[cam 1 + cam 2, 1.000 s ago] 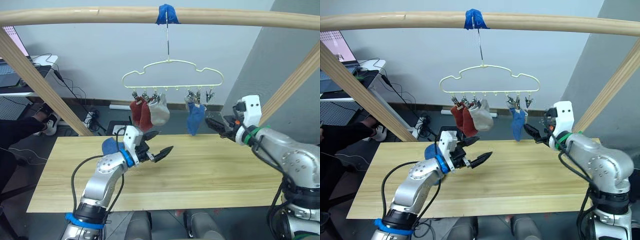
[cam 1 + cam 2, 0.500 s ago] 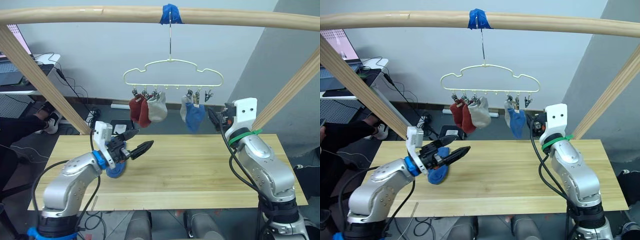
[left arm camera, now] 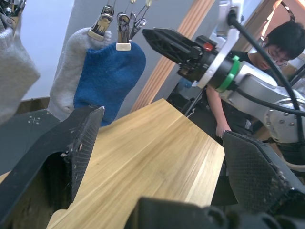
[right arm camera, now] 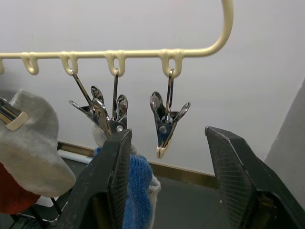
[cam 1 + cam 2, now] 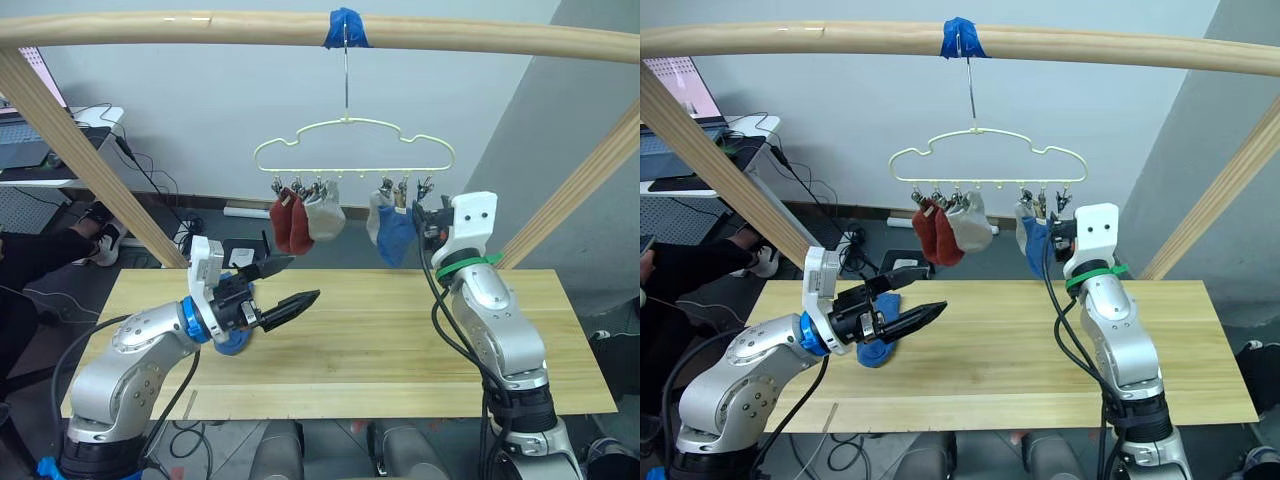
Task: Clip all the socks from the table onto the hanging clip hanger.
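The pale yellow clip hanger (image 5: 350, 150) hangs from the rail. Two rust red socks (image 5: 287, 222) and a grey one (image 5: 325, 215) are clipped at its left. A grey sock and a blue sock (image 5: 397, 235) are clipped toward its right. Another blue sock (image 5: 232, 342) lies on the table (image 5: 400, 340), partly hidden under my left wrist. My left gripper (image 5: 290, 283) hovers open above the table with nothing between its fingers. Raised at the hanger's right end, my right gripper (image 4: 167, 138) is open, with an empty silver clip (image 4: 164, 126) hanging just beyond its fingers.
A thick wooden rail with blue tape (image 5: 345, 28) spans the top, and slanted wooden posts (image 5: 80, 150) stand on both sides. A white desk with a laptop (image 5: 40, 150) is far left. A seated person (image 3: 281, 43) is beyond the table's right end.
My right gripper has swung in and risen to the hanger's right clips. My left gripper has drawn back left over the blue sock, staying open.
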You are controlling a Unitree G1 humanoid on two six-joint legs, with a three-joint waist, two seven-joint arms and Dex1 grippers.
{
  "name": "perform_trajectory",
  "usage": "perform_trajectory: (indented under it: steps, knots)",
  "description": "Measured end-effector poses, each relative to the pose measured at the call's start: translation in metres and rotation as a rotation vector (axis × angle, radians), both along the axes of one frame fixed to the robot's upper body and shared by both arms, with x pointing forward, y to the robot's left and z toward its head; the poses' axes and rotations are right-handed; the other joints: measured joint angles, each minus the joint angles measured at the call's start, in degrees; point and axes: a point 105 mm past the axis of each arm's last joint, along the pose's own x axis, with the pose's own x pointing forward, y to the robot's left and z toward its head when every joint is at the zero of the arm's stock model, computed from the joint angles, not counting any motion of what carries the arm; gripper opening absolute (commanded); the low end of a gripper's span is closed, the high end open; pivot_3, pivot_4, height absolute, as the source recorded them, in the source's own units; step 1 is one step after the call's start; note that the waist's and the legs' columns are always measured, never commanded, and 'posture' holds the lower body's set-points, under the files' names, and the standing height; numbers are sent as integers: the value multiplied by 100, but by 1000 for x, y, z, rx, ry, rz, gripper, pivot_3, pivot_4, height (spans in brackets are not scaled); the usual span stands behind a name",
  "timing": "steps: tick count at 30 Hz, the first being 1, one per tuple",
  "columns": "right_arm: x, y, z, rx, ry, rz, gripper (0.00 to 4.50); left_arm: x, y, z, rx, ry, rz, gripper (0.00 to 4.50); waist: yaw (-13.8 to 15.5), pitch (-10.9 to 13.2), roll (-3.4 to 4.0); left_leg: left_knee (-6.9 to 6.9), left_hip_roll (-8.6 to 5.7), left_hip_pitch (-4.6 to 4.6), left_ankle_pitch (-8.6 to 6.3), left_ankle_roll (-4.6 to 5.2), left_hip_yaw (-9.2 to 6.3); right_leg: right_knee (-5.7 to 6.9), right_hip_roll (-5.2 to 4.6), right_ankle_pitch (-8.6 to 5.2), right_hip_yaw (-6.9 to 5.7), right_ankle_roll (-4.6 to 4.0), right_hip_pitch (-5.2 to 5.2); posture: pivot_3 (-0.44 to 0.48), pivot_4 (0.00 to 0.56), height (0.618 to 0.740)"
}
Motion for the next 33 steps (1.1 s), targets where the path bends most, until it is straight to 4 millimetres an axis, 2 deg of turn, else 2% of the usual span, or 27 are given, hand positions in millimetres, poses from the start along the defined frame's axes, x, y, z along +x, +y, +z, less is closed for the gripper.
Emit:
perform_trajectory:
  steps: [8, 16, 22, 33]
  knots:
    - [7, 2, 3, 27, -20, -24, 2564, -11, -10, 16, -65, -33, -77, 4500, 62, -1, 0, 2, -1, 0, 1, -1, -1, 4, 0, 1, -1, -2, 0, 75, 162, 740]
    - [13, 0, 9, 40, -45, -60, 2564, -11, -9, 17, -32, -78, -75, 4500, 63, -2, -2, 2, 0, 2, 2, -3, -1, 7, 0, 2, -1, -3, 0, 78, 160, 740]
    - [18, 0, 1, 37, -16, -69, 2564, -9, -9, 16, -21, -96, -67, 4500, 65, -2, -2, 3, -1, 2, 2, -3, 0, 9, 0, 2, -1, -3, 0, 83, 161, 740]
    - [24, -3, 4, 58, -17, -107, 2564, -8, -11, 15, -8, -100, -60, 4500, 67, -2, -2, 3, 0, 3, 2, -3, -1, 13, 0, 2, -1, -4, 0, 90, 164, 740]
